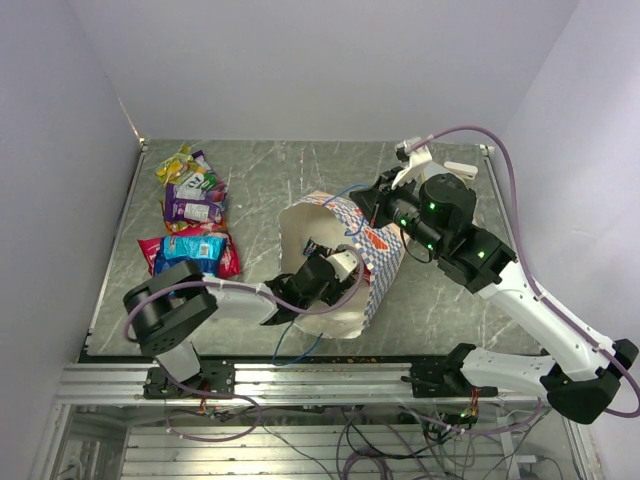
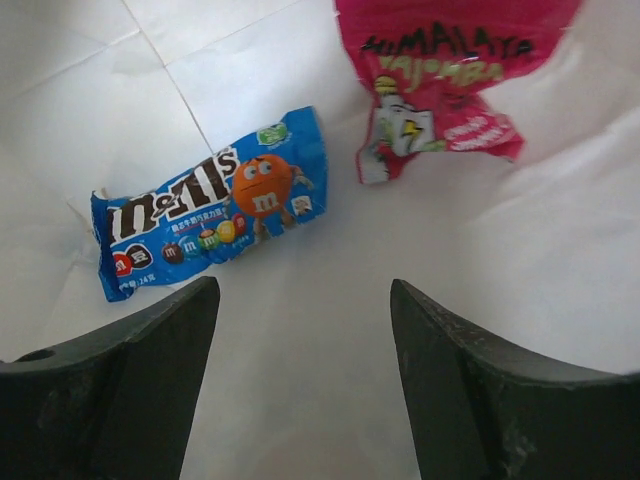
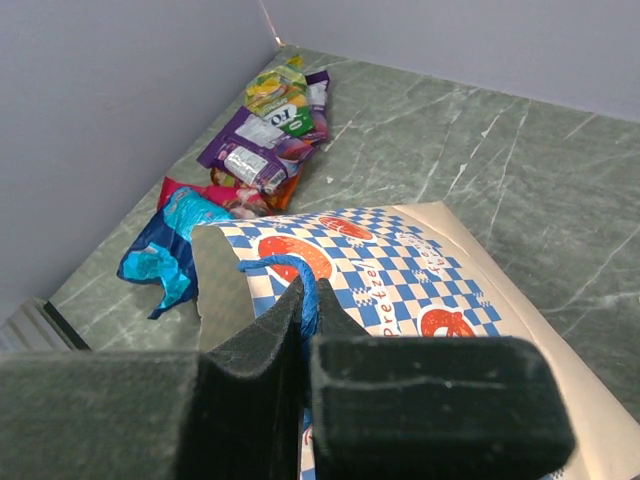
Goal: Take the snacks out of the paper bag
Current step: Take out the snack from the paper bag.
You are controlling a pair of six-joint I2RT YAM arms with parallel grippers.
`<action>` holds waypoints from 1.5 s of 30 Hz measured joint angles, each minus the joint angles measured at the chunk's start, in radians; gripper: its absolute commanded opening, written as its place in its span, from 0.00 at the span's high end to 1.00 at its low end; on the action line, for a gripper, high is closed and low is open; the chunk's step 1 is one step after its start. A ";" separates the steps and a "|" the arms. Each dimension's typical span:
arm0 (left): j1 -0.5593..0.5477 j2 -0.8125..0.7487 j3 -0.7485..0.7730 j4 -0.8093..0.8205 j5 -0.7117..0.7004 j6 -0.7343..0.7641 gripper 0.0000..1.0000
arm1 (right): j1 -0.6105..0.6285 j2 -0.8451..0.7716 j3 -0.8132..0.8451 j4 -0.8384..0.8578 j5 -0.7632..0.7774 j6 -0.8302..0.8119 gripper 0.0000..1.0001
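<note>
The right gripper (image 3: 305, 322) pinches the blue handle (image 3: 272, 266), propping the paper bag (image 3: 400, 270) open so the empty, spread left gripper (image 2: 305, 305) can reach the blue packet (image 2: 215, 205).

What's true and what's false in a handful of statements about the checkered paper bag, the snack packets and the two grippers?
1. The left gripper stands open inside the blue-and-white checkered paper bag. True.
2. The bag is empty. False: a blue glossy packet and a pink glossy packet lie inside.
3. The right gripper is shut on the bag's thin blue string handle. True.
4. The left gripper grips the blue packet. False: it lies ahead of the open jaws, untouched.
5. A pile of glossy snack packets lies on the green marbled table beside the bag. True.
</note>
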 measured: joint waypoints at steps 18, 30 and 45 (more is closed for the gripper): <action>0.103 0.344 0.253 0.111 -0.070 0.068 0.33 | 0.000 0.015 0.039 -0.061 -0.018 0.005 1.00; 0.160 0.333 0.288 0.021 -0.011 0.093 0.83 | 0.000 0.053 0.039 -0.060 -0.042 0.013 1.00; 0.162 -0.055 0.171 -0.237 0.153 -0.111 0.93 | 0.003 0.022 0.001 0.042 -0.057 0.046 1.00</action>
